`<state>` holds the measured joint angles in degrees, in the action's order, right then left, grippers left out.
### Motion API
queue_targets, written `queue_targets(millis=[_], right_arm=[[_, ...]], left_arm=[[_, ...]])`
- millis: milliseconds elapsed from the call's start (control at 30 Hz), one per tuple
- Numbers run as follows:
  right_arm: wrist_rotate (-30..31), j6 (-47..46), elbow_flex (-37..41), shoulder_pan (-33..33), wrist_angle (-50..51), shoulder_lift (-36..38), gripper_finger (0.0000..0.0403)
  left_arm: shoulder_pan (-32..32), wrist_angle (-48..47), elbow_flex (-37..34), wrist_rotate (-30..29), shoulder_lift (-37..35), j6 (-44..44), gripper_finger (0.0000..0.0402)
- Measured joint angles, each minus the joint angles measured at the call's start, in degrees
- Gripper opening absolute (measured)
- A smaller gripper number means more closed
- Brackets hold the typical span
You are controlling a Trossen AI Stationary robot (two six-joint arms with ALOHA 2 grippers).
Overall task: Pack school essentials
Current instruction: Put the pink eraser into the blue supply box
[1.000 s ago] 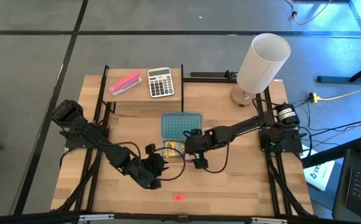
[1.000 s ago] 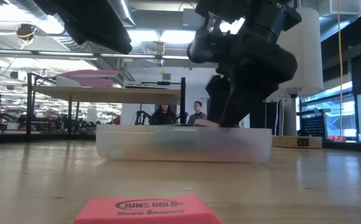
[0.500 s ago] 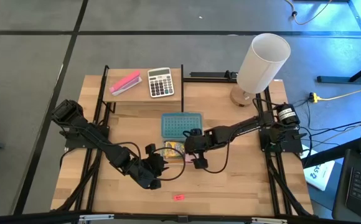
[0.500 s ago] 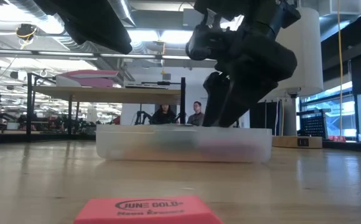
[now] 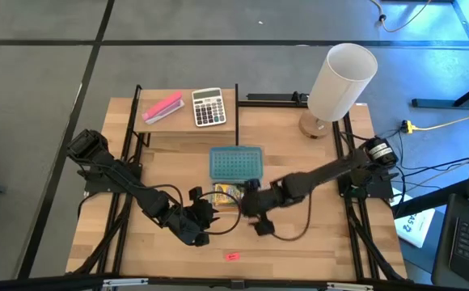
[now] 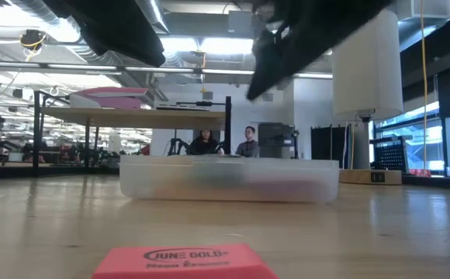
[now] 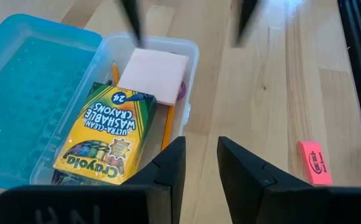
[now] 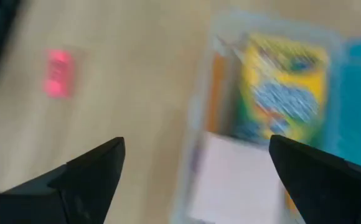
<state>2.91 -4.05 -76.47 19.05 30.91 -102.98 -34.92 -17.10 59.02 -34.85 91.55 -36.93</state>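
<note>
Two grippers are in play. The right gripper (image 5: 260, 220), jaws spread wide and empty, hangs above the near edge of the clear box (image 7: 190, 53). The left gripper (image 5: 200, 217) waits beside that box with its fingers (image 7: 168, 168) a little apart, holding nothing. Inside the box lie the crayon box (image 7: 106, 134), the sticky-note pad (image 7: 154, 76) and orange pencils (image 7: 167, 124). The pink eraser (image 5: 232, 256) lies alone on the table (image 5: 315, 242), near its front edge. The eraser looks like the next pick: descend straight over it, jaws astride its short sides, and close low. Compared with a second ago, the right gripper has lifted out of the box and swung toward the front.
</note>
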Motion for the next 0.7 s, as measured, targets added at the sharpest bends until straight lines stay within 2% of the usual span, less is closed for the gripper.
queue_targets(millis=[233,500,700], right_arm=[[0.01,0.71,-0.09,6.15,-9.73,-0.04,0.0399],[-0.02,-4.56,-0.09,8.92,-10.13,-0.09,0.0399],[0.06,-2.03,-0.10,8.98,-10.94,-0.53,0.0399]], left_arm=[[0.00,0.02,0.00,0.00,0.00,0.00,0.0086],[0.02,0.02,0.00,0.00,0.00,0.00,0.0086],[0.01,0.00,0.00,0.00,0.00,0.00,0.0086]])
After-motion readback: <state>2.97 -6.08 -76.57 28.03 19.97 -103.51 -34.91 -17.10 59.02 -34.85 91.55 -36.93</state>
